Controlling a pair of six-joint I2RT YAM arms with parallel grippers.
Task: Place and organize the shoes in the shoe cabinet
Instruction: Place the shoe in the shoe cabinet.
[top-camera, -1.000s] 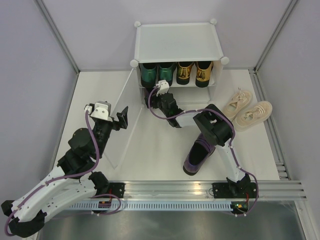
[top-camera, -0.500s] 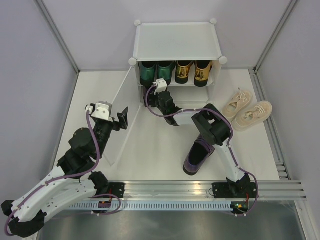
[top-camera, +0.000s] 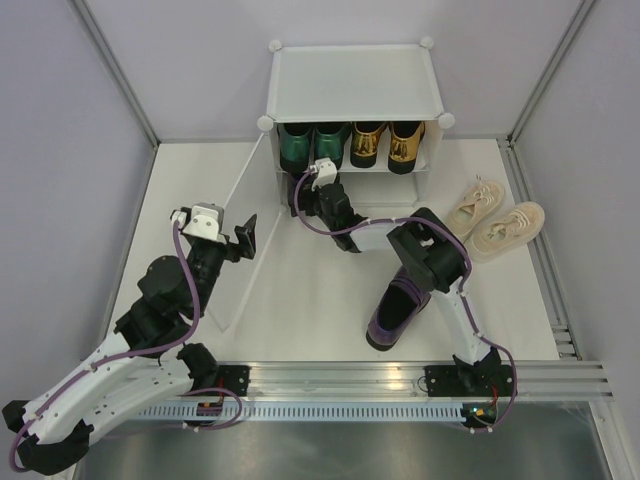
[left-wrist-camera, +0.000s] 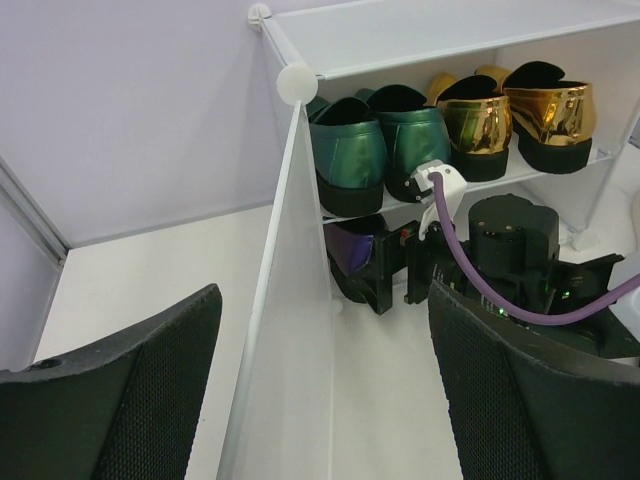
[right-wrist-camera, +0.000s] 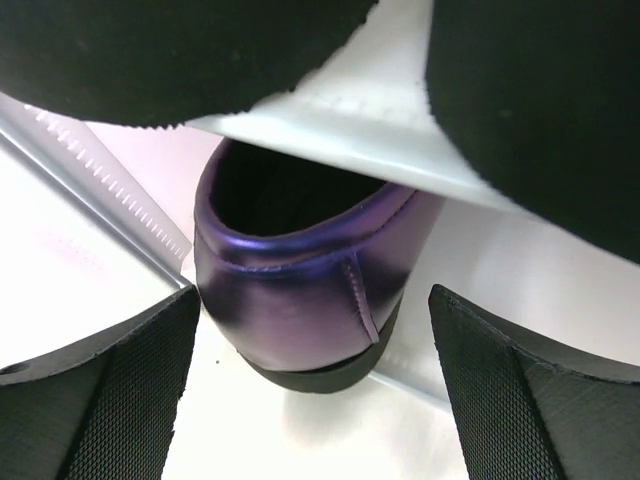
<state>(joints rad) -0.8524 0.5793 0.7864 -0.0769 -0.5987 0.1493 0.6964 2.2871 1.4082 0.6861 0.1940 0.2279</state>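
The white shoe cabinet (top-camera: 355, 85) stands at the back with its frosted door panel (left-wrist-camera: 290, 330) swung open. Green loafers (top-camera: 314, 146) and gold loafers (top-camera: 388, 145) fill the upper tier. One dark purple shoe (right-wrist-camera: 300, 295) sits in the lower tier, heel outward. My right gripper (right-wrist-camera: 310, 400) is open just behind that heel, its fingers (right-wrist-camera: 100, 400) clear of it on both sides. The other purple shoe (top-camera: 397, 305) lies on the table under the right arm. Beige sneakers (top-camera: 495, 220) lie at the right. My left gripper (top-camera: 246, 236) hangs open over the door panel's edge, holding nothing.
The open door panel (top-camera: 240, 235) slants from the cabinet's left corner toward the left arm. A metal rail (top-camera: 400, 380) runs along the near edge. Grey walls close in the left, right and back sides.
My right gripper has opened wider and let go of the purple shoe in the lower tier. The left arm has not moved.
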